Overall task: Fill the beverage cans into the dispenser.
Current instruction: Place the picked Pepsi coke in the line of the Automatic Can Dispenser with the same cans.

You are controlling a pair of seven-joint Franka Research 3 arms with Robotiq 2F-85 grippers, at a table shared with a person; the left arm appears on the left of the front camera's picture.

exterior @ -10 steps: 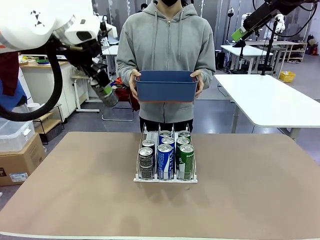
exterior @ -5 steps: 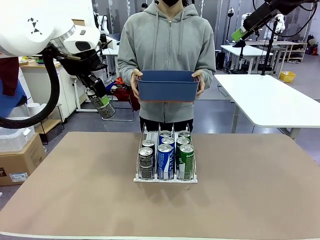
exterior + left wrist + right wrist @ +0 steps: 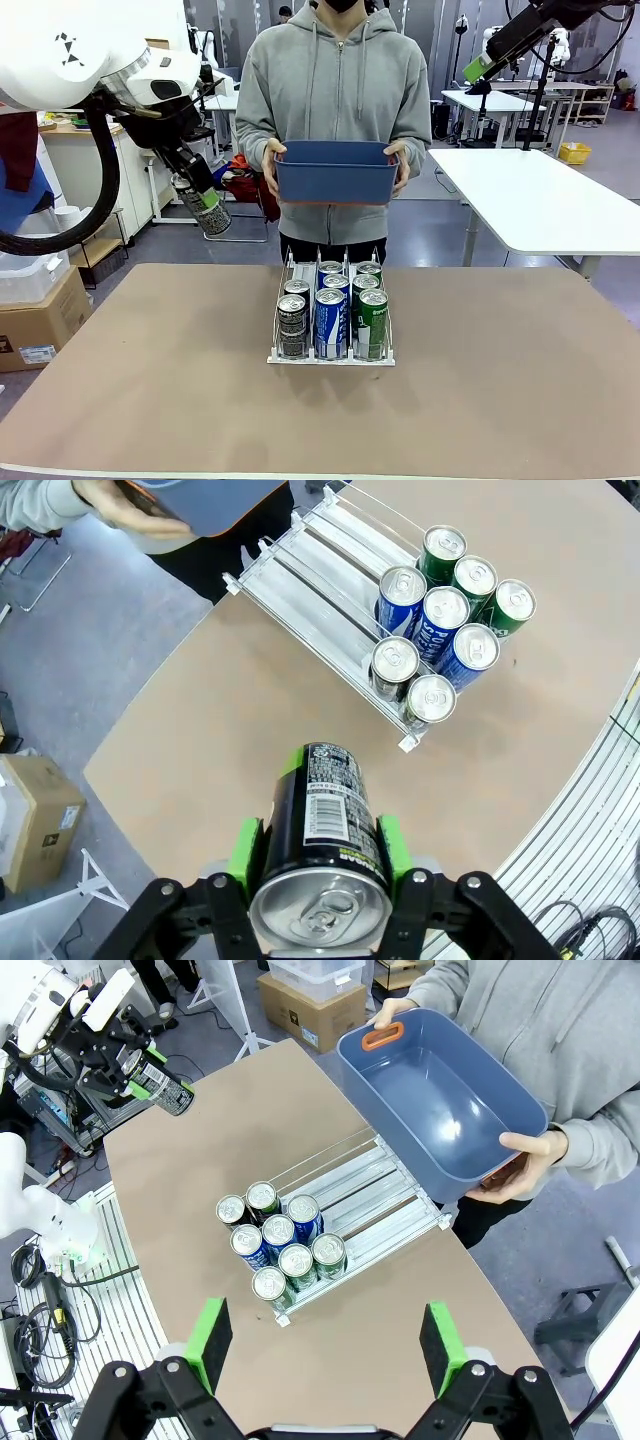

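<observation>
Eight cans (image 3: 330,312) stand in the dispenser (image 3: 331,356) mid-counter (image 3: 150,400). Left fingers (image 3: 318,832) pinch a dark can (image 3: 212,215) high off the counter's left edge. Right fingers (image 3: 325,1340) spread wide overhead. Person's hands hold a tub (image 3: 334,170) beyond.

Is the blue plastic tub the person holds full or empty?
Empty: the right wrist view looks straight into the blue plastic tub and shows only its bare floor.
</observation>
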